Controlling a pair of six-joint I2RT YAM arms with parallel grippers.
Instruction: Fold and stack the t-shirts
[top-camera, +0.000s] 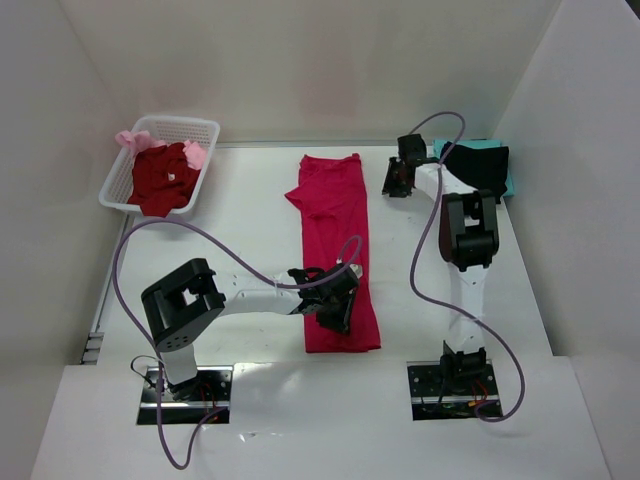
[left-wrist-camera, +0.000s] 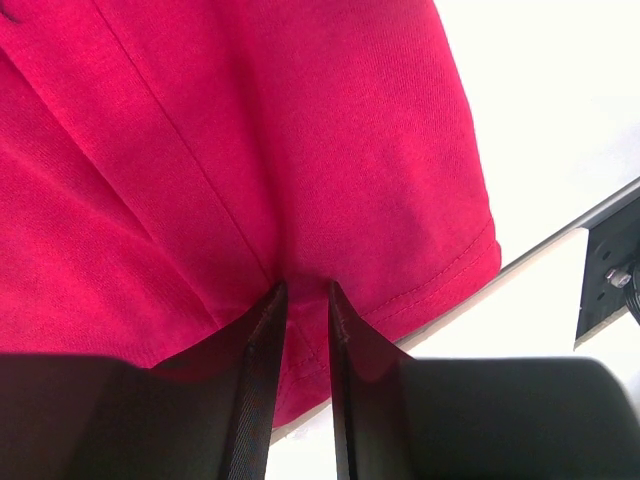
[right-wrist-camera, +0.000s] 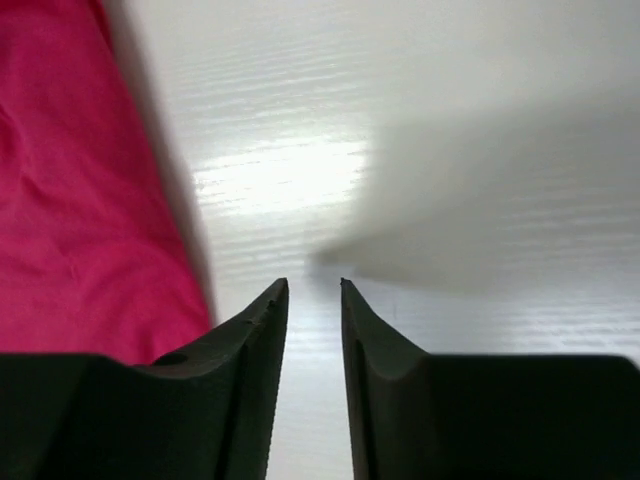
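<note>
The crimson-pink t-shirt (top-camera: 333, 215) lies out as a long narrow strip on the table (top-camera: 250, 220), sleeves already tucked in, and the left gripper (left-wrist-camera: 307, 295) is down on its hem end. The stitched hem curves round just to the right of those fingers, and creases in the cloth run straight up into the tips. The jaws stand only narrowly apart, and from this close angle it looks like they are just resting on the fabric rather than nipping a ridge of it.

Over at the collar end, the right gripper (right-wrist-camera: 313, 290) is released. There is a slim gap between its fingers with bare tabletop showing through, nothing is held, and the shirt's edge sits just off to its left.

The strip now wants folding end to end. A good way is to lift the hem just clear and carry it up toward the collar end, keeping the long edges lined up so the top layer lands square. A one-corner pinch may drag the cloth askew, so the free right gripper could pin the collar end or take the other hem corner.

Beyond the right gripper waits a black t-shirt (top-camera: 480, 165) laid on a teal one (top-camera: 510, 182). Far out past the left gripper, the white lattice basket (top-camera: 205, 125) holds a dark red t-shirt (top-camera: 160, 180) and a pale pink one (top-camera: 130, 140).
</note>
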